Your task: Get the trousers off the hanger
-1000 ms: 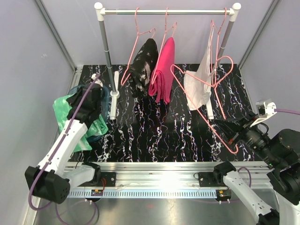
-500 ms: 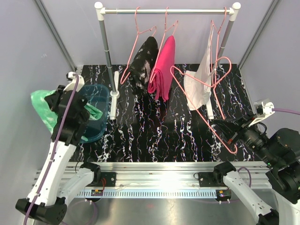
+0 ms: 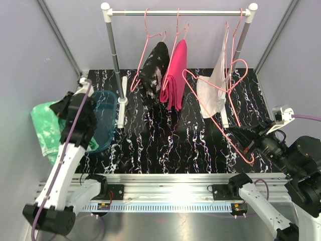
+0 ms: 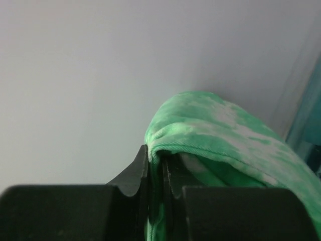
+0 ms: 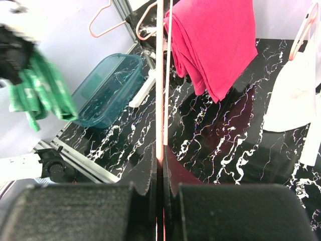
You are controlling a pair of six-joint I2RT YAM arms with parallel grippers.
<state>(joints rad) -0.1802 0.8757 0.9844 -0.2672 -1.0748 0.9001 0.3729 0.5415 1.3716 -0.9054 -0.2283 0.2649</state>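
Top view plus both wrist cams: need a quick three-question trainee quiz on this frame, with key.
1. True or false: the left jaws are empty.
2. The right jaws are shut on: A) the magenta trousers, B) a bare pink hanger, C) the teal bin.
3. Fill in: the magenta trousers hang between the white garment and the ___ trousers.
Key: 1 false, they pinch the green trousers; 2 B; 3 black speckled.

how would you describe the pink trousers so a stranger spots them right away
Find the clothes rail across the back of the black marbled table. The pink trousers hang folded near its middle. They are plain magenta, between a black white-speckled pair and a white garment.
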